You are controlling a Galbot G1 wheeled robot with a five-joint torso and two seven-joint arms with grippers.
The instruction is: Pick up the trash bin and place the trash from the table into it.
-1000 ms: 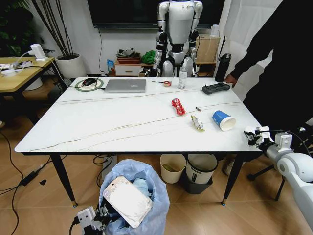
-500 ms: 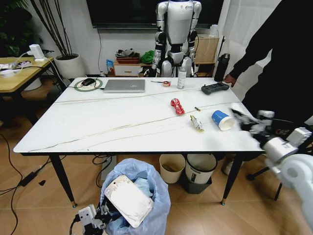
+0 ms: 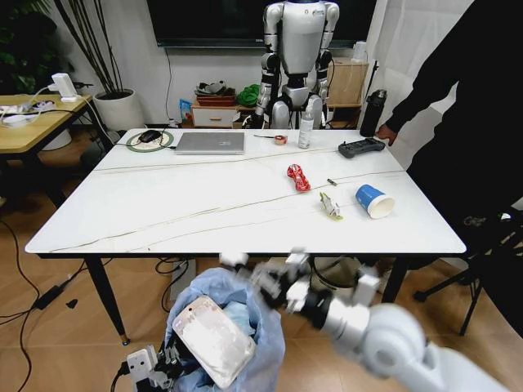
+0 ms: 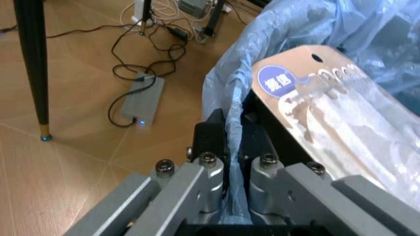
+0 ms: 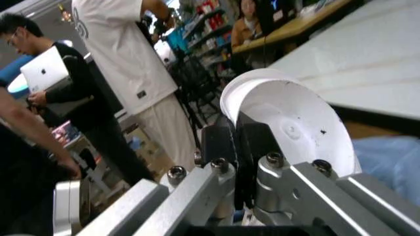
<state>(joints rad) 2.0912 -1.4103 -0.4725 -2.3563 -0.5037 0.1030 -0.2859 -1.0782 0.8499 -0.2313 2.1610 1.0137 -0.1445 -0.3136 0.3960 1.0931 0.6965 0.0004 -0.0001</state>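
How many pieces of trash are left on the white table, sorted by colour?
Red wrapper: 1
Yellowish wrapper: 1
Blue-and-white paper cup: 1
Small dark piece: 1
Total on the table: 4

We see a silver laptop (image 3: 210,143), a spray bottle (image 3: 305,129) and a black controller (image 3: 360,147) along the far edge; a humanoid robot (image 3: 298,57) stands behind.

The flat white pouch (image 4: 328,123) bears a blue round label with white characters, too small to read.
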